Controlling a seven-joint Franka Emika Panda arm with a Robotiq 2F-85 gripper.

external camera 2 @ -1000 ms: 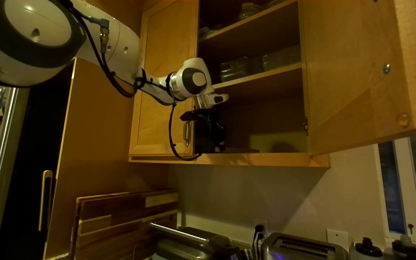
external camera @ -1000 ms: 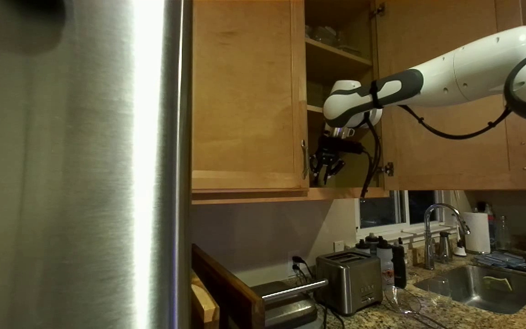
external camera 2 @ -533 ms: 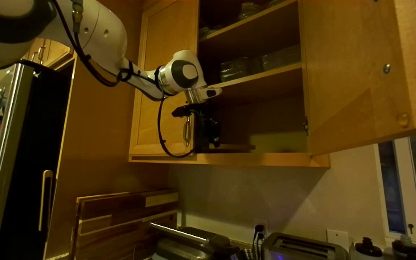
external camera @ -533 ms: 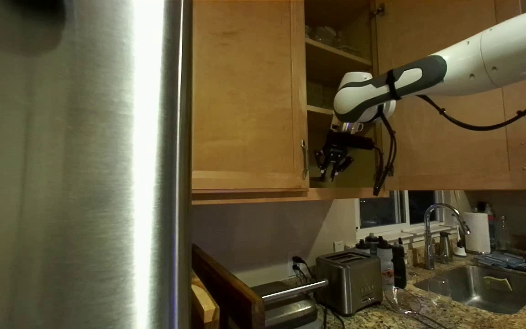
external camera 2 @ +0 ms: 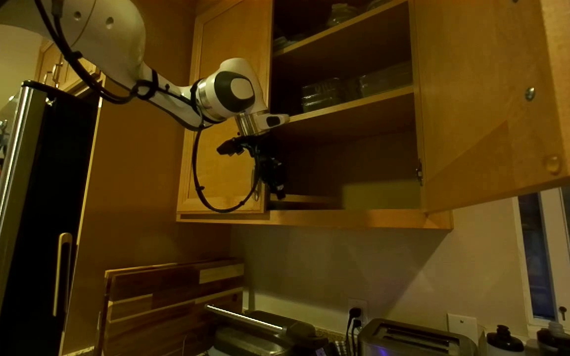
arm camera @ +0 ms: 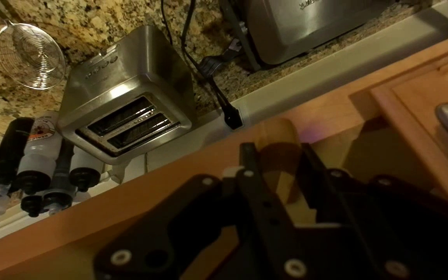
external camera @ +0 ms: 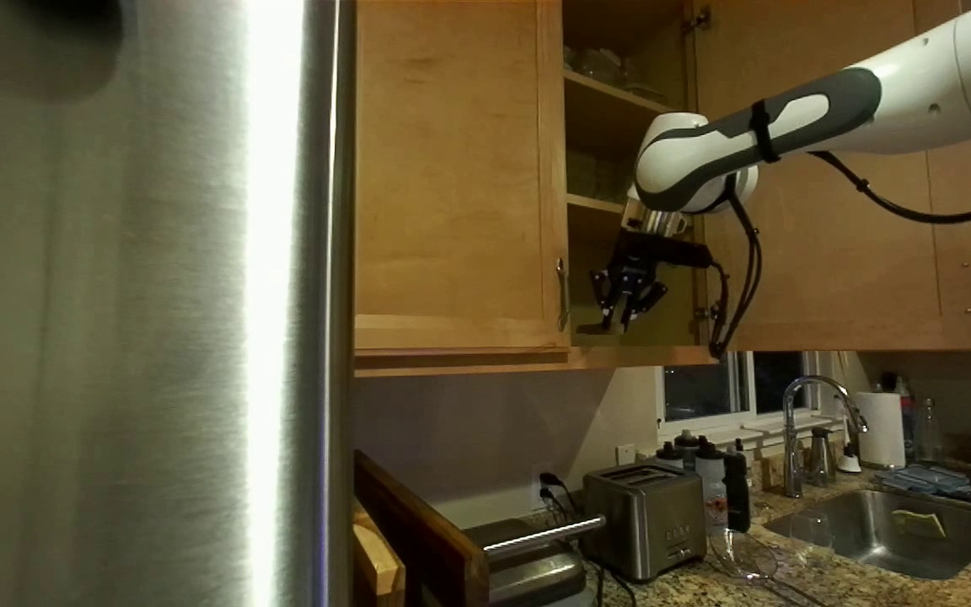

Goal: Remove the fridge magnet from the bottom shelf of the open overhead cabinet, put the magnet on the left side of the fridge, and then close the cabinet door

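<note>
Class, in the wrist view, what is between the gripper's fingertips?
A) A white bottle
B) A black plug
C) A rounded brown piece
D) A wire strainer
C, since the wrist view shows a rounded brown piece flanked closely on both sides by the gripper.

The toaster [external camera: 644, 523] is brushed metal, the counter [external camera: 688, 583] under it speckled stone. Above it, the cabinet [external camera: 641, 358] and its door [external camera: 839, 295] are smooth satin wood, the gripper [external camera: 616, 327] matt, the piece [arm camera: 277, 134] in it smooth wood. In an exterior view, the fridge [external camera: 148, 337] left of the toaster is brushed steel, the roll [external camera: 880, 430] right of it matt paper.
</note>
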